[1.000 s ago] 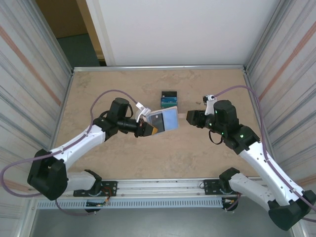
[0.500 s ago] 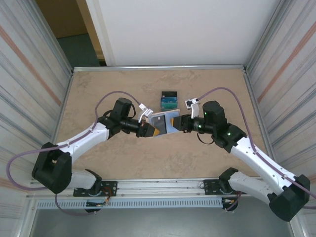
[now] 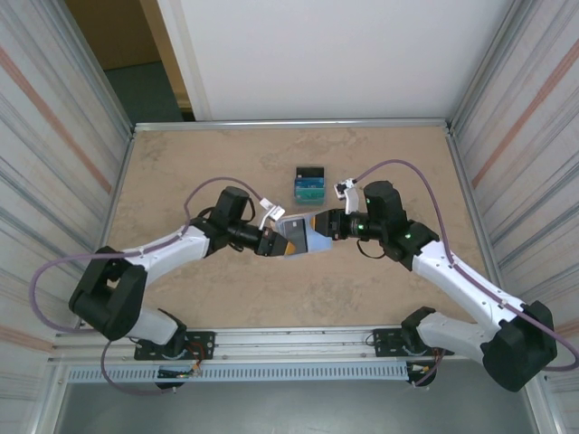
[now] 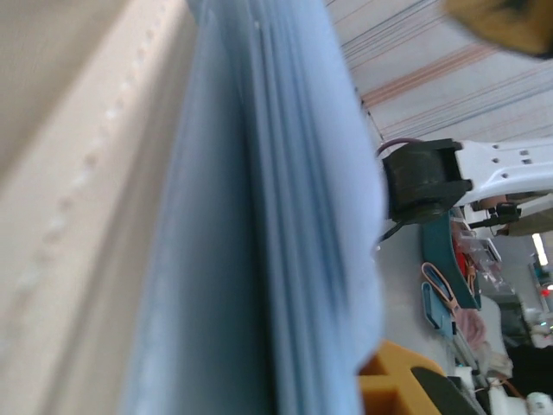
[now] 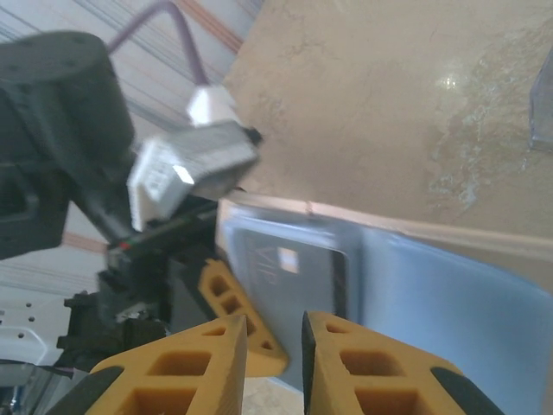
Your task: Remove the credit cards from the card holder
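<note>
My left gripper (image 3: 284, 242) is shut on the card holder (image 3: 302, 234), a tan wallet held open above the table's middle, pale blue lining up. In the left wrist view the card holder (image 4: 259, 225) is a blurred blue stack seen edge-on, tan on its left. A dark grey credit card (image 5: 294, 272) with a chip sits in its pocket. My right gripper (image 5: 275, 324) is right at the holder's near edge, jaws a narrow gap apart, nothing pinched between them. In the top view my right gripper (image 3: 318, 225) meets the holder from the right. More credit cards (image 3: 309, 183), black, blue and teal, lie on the table behind.
The beige table (image 3: 199, 163) is walled by metal panels on the left (image 3: 63, 163) and right (image 3: 516, 163), with a white board behind. Both arms reach inward and nearly touch at the centre. The left gripper's orange finger (image 5: 238, 316) lies over the holder.
My right arm has swung left from open table to the holder's edge and its jaws have narrowed. My left arm has carried the holder slightly right and toward the near edge.
</note>
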